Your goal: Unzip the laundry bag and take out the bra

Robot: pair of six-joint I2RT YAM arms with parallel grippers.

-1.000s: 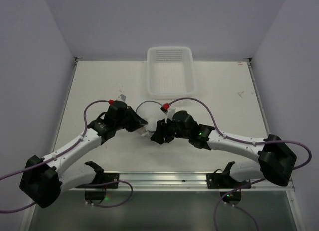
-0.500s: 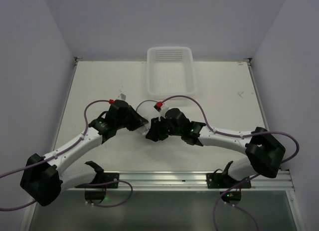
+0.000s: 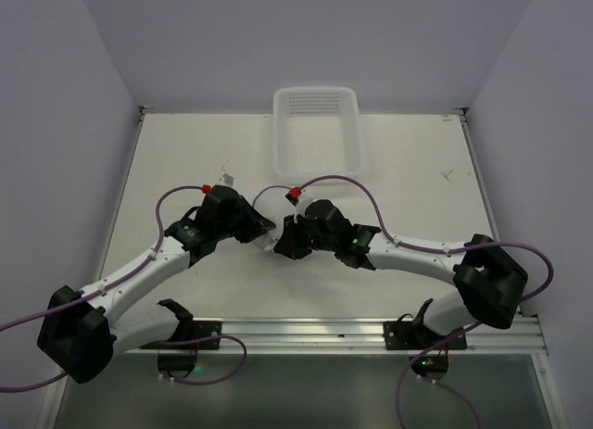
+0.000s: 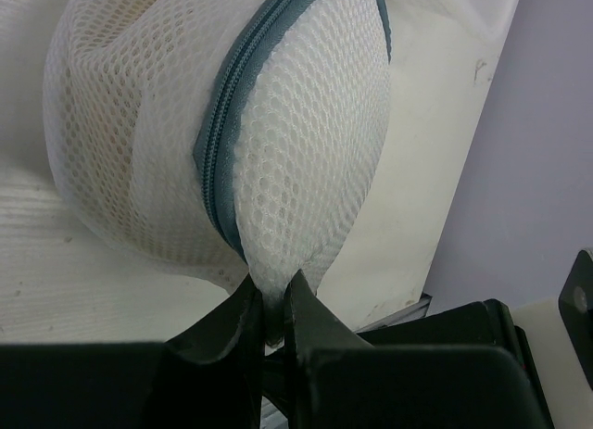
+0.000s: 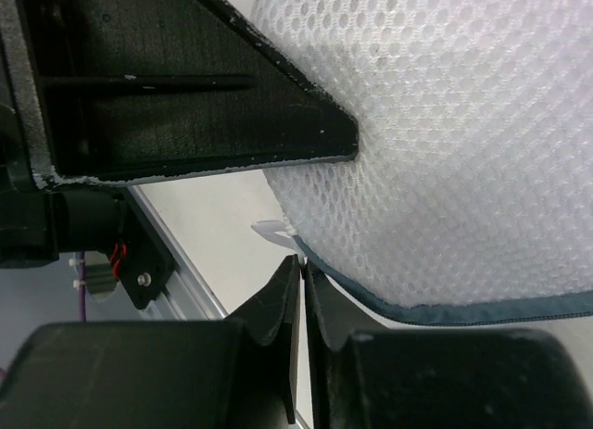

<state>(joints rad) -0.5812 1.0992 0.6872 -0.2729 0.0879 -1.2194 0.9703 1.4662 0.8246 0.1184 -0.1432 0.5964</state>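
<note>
The laundry bag (image 4: 278, 123) is a round white mesh pouch with a grey-blue zip (image 4: 222, 142). It lies mid-table between both grippers and is mostly hidden in the top view (image 3: 271, 203). My left gripper (image 4: 271, 295) is shut on a fold of its mesh at the near edge, next to the zip; it also shows in the top view (image 3: 263, 234). My right gripper (image 5: 303, 267) is shut at the bag's zip rim (image 5: 445, 310), on the small white zip pull (image 5: 274, 230); from above it (image 3: 281, 245) sits beside the left one. The bra is hidden inside the bag.
A rectangular white plastic basket (image 3: 316, 128) stands at the back edge of the table, behind the bag. Purple cables loop over both arms. A metal rail (image 3: 306, 332) runs along the near edge.
My right arm has swung left, bringing its gripper in against the bag's near rim beside the left gripper. The left arm has held still.
</note>
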